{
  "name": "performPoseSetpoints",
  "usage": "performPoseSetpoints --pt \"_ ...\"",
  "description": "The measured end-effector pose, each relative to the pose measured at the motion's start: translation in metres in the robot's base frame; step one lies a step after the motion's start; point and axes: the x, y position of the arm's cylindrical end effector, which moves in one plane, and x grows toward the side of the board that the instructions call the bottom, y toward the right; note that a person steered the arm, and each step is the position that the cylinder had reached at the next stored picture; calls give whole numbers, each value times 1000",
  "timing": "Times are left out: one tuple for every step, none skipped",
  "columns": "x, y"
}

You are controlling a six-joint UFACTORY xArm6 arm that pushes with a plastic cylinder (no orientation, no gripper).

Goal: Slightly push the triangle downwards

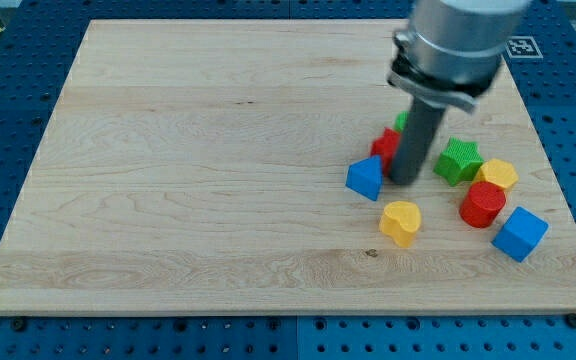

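The blue triangle (365, 178) lies on the wooden board (218, 180) right of centre. My tip (402, 180) rests on the board just to the triangle's right, close to it; I cannot tell if they touch. The rod hides part of a red block (385, 143) just above the triangle and most of a green block (401, 121) behind it.
A yellow heart-shaped block (401, 221) lies below the triangle. To the right lie a green star-shaped block (459, 160), a yellow block (497, 175), a red cylinder (482, 204) and a blue cube (519, 233). The board's right edge is near them.
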Motion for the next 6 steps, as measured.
performPoseSetpoints --pt "-12 -9" --pt "-14 -10" --pt "-43 -27" --pt "-39 -28" --pt "-26 -23" --pt "-15 -12"
